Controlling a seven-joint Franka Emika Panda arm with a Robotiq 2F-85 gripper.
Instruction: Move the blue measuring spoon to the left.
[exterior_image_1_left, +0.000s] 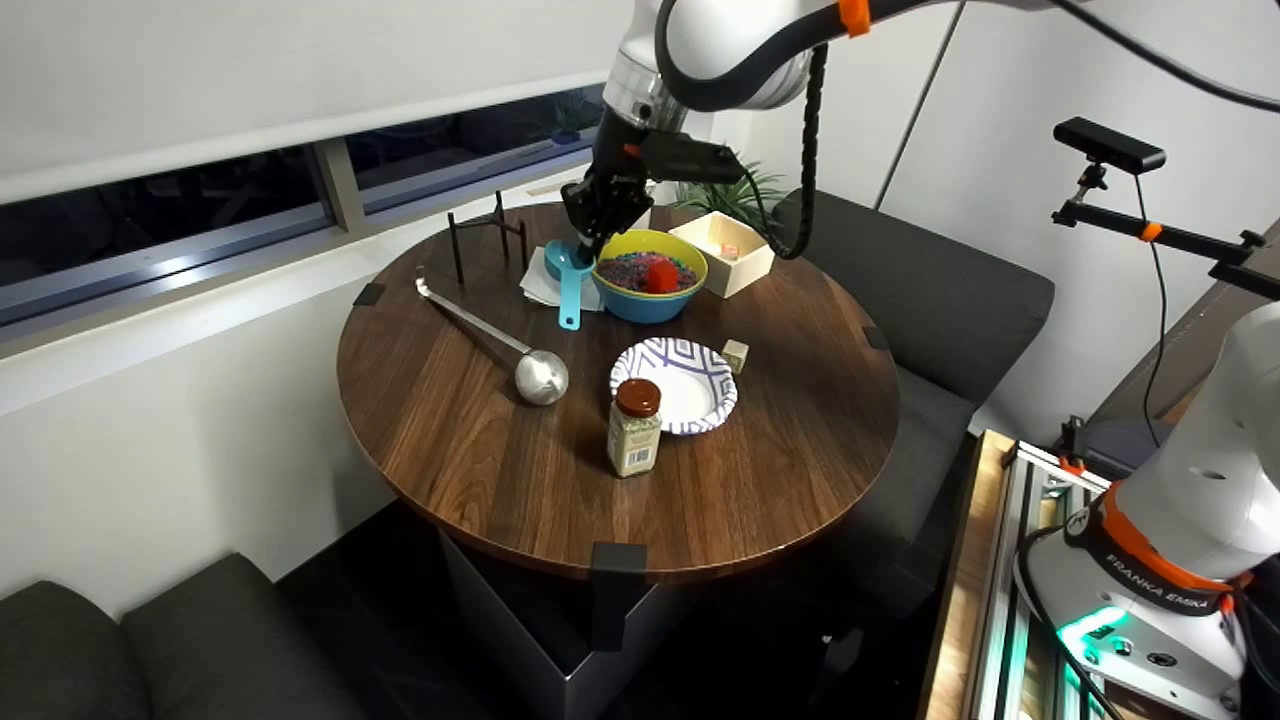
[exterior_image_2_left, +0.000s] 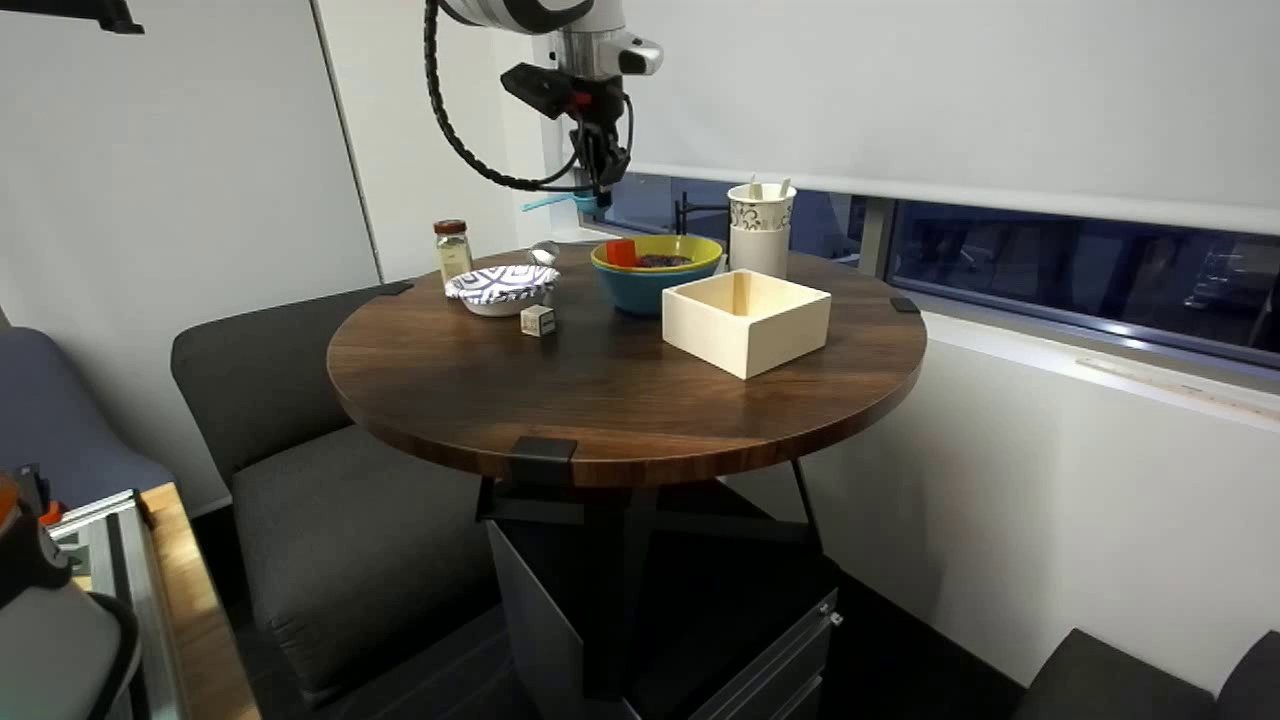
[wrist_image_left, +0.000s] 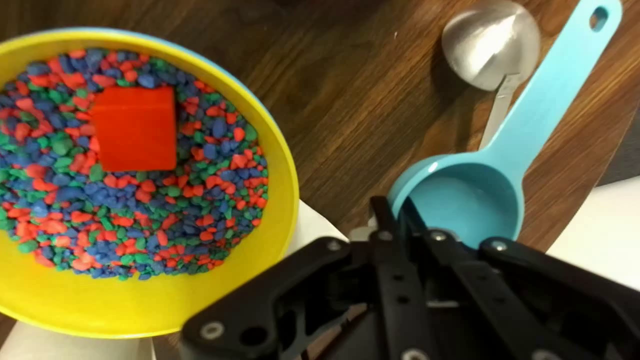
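Holds the blue measuring spoon (wrist_image_left: 500, 160) aloft over the round table (exterior_image_1_left: 480, 450), nearer the edge by the window (exterior_image_1_left: 450, 155) than the edge beyond the spice jar (exterior_image_1_left: 635, 440). Pinches the rim of its cup in the gripper (wrist_image_left: 395, 210), with fingertips (wrist_image_left: 383, 212) together on the plastic from either side. Hangs clear of the wood, with the handle (exterior_image_2_left: 548, 201) set against the pale wall (exterior_image_2_left: 395, 190) in an exterior view. Runs the spoon's long axis away from that grip, up and to the right in the wrist view: rim first, then cup, then handle, aimed broadly toward the spice-jar edge. Works with one arm only, so with no choice of side. Appears, in the wrist view, just beside the yellow bowl (wrist_image_left: 280, 195), filled with coloured gravel (wrist_image_left: 110, 197) and a red block (wrist_image_left: 137, 130) and nested in a blue bowl (exterior_image_1_left: 645, 308). Overlaps white paper (exterior_image_1_left: 540, 288) in an exterior view, at a height hard to judge. Farther out, faces a silver ladle (exterior_image_1_left: 541, 377) on the table, with hooked end toward the window edge and scoop toward the middle. Calls next, by the task sentence, for a sideways carry and a gentle set-down, without any sure clue to the edge meant by left. Risks, in a rim-only pinch, a droop or twist of the long handle.
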